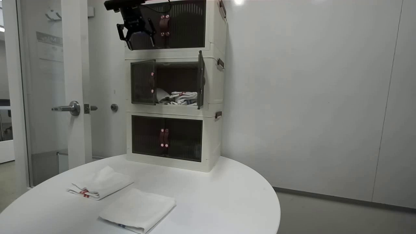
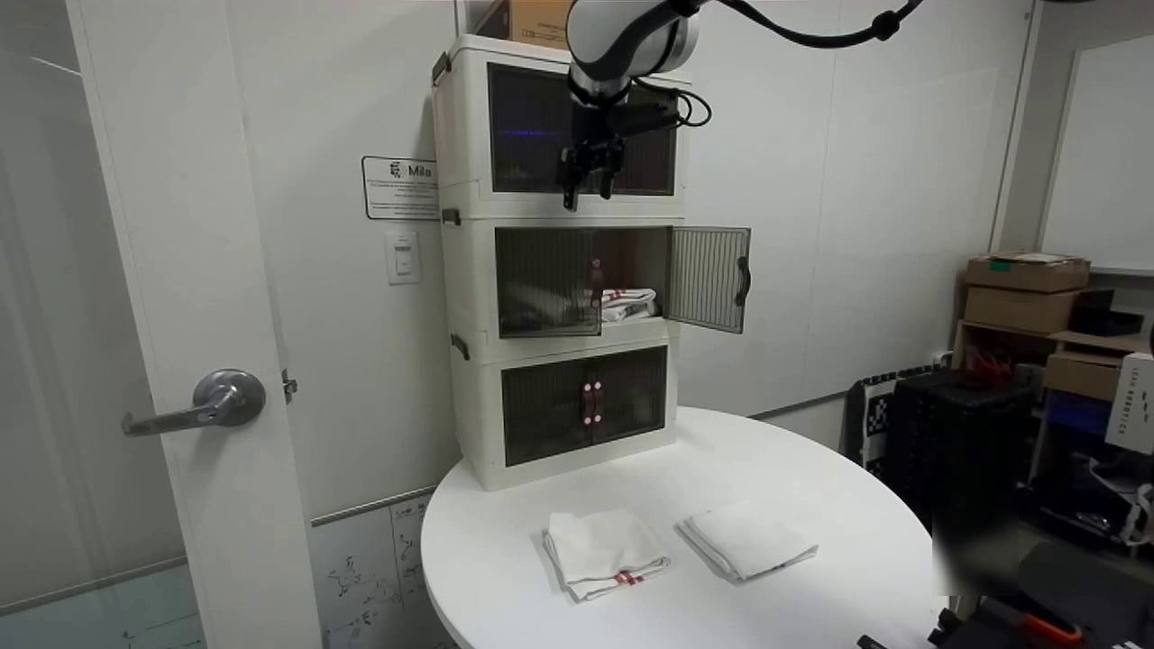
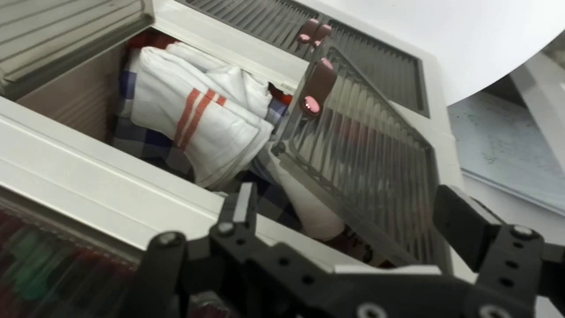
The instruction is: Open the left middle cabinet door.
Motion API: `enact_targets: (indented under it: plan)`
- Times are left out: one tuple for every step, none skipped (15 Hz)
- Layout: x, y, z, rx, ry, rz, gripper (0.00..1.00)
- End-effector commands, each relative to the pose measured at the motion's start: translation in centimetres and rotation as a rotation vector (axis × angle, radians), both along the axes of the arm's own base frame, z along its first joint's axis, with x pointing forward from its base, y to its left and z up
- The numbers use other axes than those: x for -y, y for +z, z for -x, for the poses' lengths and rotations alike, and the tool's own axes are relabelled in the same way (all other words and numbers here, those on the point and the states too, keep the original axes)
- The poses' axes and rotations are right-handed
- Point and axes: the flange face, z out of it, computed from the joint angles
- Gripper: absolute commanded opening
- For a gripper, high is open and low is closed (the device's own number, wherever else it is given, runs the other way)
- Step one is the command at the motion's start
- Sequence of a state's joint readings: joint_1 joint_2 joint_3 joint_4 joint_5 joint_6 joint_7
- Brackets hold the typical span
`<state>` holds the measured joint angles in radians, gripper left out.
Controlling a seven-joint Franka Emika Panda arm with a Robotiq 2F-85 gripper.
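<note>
The left middle cabinet door is a dark smoky ribbed panel with a brown, pink-dotted handle. It shows in both exterior views (image 1: 142, 83) (image 2: 545, 284) and in the wrist view (image 3: 371, 159). It stands ajar, its handle edge swung out from the white cabinet (image 1: 213, 86). My gripper (image 1: 141, 46) (image 2: 588, 200) (image 3: 346, 194) is open and empty. It hangs in front of the top tier, above the middle tier. In the wrist view the door lies beyond the two fingers, with no visible contact.
The right middle door (image 1: 201, 79) (image 2: 709, 279) stands wide open. Folded white cloths (image 3: 207, 115) lie inside the middle tier. The top doors (image 1: 187, 24) and bottom doors (image 1: 183, 139) are shut. Two folded cloths (image 1: 100, 182) (image 1: 139, 209) lie on the round white table (image 1: 227, 201).
</note>
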<state>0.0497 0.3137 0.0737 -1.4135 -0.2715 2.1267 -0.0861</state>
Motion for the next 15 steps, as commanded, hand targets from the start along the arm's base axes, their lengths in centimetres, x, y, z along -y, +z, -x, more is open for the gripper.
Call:
enact_targets:
  plan:
    - [0.9, 1.0, 0.3, -0.118, 0.163, -0.046, 1.00]
    - [1.3, 1.2, 0.6, -0.165, 0.199, -0.043, 1.00]
    - [1.7, 1.5, 1.0, -0.221, 0.224, -0.028, 1.00]
    - [2.1, 1.8, 1.4, -0.275, 0.245, -0.006, 1.00]
    - [2.5, 2.0, 1.6, -0.330, 0.257, 0.028, 1.00]
    - [2.7, 1.7, 1.7, -0.387, 0.256, 0.059, 1.00]
    - [2.9, 1.3, 1.6, -0.438, 0.267, 0.084, 1.00]
    - [3.2, 0.7, 1.4, -0.488, 0.276, 0.112, 1.00]
    - [3.4, 0.1, 1.0, -0.525, 0.281, 0.147, 1.00]
    - [3.7, -0.8, 0.4, -0.553, 0.282, 0.180, 1.00]
    - [3.8, -1.5, -0.1, -0.574, 0.278, 0.213, 1.00]
    - [4.0, -2.7, -1.0, -0.587, 0.275, 0.249, 1.00]
    - [4.1, -3.6, -1.6, -0.596, 0.281, 0.273, 1.00]
    - [4.1, -4.6, -2.5, -0.591, 0.279, 0.296, 1.00]
    - [4.0, -5.2, -3.1, -0.584, 0.285, 0.306, 1.00]
